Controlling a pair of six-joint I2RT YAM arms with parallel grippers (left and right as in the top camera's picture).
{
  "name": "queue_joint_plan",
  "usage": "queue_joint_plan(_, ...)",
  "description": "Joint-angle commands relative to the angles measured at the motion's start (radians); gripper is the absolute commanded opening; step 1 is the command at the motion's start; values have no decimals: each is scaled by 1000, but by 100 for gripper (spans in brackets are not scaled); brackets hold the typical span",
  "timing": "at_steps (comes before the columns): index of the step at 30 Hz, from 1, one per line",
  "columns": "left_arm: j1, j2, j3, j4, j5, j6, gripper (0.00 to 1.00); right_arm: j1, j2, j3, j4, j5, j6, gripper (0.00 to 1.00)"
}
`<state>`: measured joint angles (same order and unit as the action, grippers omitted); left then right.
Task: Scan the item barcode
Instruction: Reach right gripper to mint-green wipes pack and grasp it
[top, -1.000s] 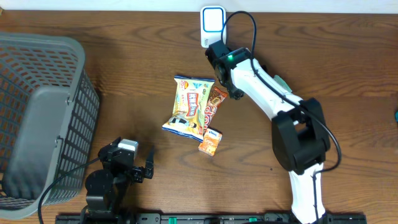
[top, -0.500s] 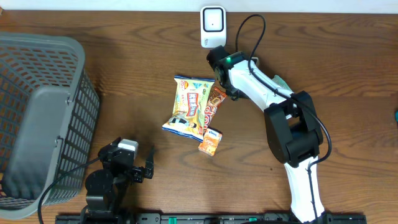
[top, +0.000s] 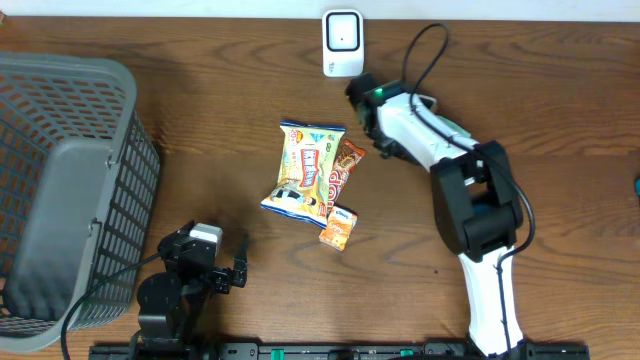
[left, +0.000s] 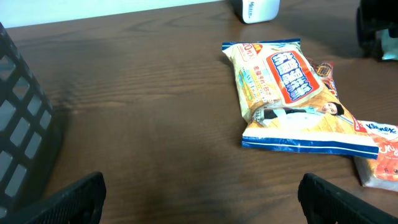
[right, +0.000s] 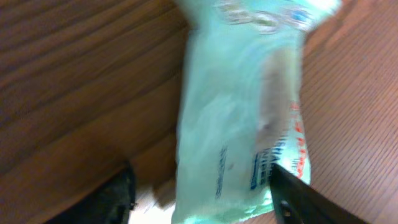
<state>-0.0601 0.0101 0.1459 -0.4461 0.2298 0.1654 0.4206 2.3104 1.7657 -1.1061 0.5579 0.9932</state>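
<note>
Both right gripper (right: 205, 196) fingers are straddling a pale green packet (right: 236, 93), not pinching yet; next, gripping and carrying it to the far scanner (top: 342, 40).

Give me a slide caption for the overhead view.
Overhead: right gripper near the white scanner, three packets in the middle, grey basket at left, left gripper open, away from them.

A dark brown wooden table (top: 200, 100) fills the view, its grain running sideways away from the basket (top: 60, 180). Behind the basket, along the table's back edge, runs a thin pale strip (top: 150, 6), perhaps a wall. Just beside the basket the wood shows a soft sheen and the basket's shadow.
</note>
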Motion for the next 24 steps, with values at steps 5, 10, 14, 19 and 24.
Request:
queue_joint_plan(5,-2,-6,-13,-21,-3,14,98,-70,66,-22,15,-178,0,17)
queue_joint_plan(10,-2,-6,-13,-21,-3,14,99,-70,111,-99,95,-368,-113,1)
queue_joint_plan(14,-2,-6,-13,-21,-3,14,98,-71,78,-82,97,-560,-315,1)
queue_joint_plan(19,-2,-6,-13,-21,-3,14,98,-102,-61,-48,87,-1123,-664,1)
queue_joint_plan(24,-2,-6,-13,-21,-3,14,98,-123,-163,-48,13,-1400,-740,1)
